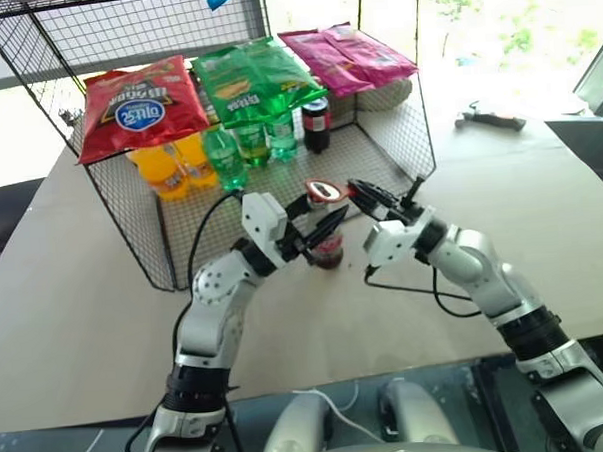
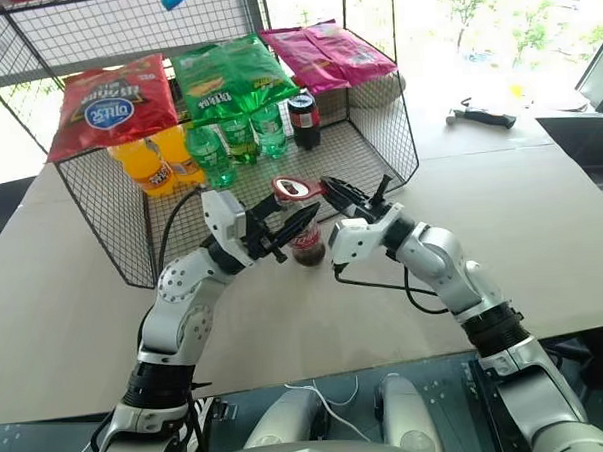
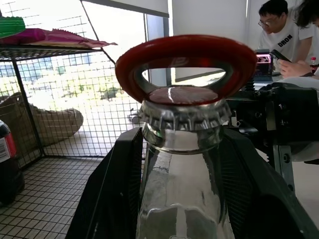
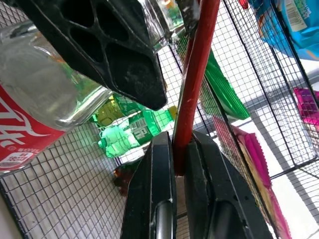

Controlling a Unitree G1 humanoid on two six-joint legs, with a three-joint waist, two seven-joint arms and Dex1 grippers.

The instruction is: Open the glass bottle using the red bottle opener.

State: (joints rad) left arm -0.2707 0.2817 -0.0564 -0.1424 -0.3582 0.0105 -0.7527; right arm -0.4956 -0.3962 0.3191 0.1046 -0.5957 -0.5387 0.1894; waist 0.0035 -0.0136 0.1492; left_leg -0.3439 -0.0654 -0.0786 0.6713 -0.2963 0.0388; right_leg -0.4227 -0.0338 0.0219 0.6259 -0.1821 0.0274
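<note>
Left wrist view: the ring head of the red bottle opener (image 3: 185, 67) sits over the crimped metal cap (image 3: 183, 114) of the glass bottle (image 3: 182, 199), with the ring's far rim above the cap and its near rim at the crimped skirt. Whether the lip has actually hooked under the crimps cannot be told.

Head views: the bottle stands on the table (image 1: 74, 296), near the middle and just in front of the wire rack (image 1: 131, 228). The left gripper (image 1: 320, 228) has its fingers clasped on the bottle's neck and shoulder from the left. The right gripper (image 2: 338, 197) comes in from the right, fingers clenched flat on the opener's handle, as the right wrist view confirms.

Judgement on the step: prying the cap.
- Seat the ring's lip under the crimped edge before applying any force.
- Lever by raising the handle end, pivoting on the cap top; do not pull sideways.
- Left grip must hold the bottle upright; tipping would spill the drink.
- Slim handle may slide between the fingers, so lever slowly.
</note>
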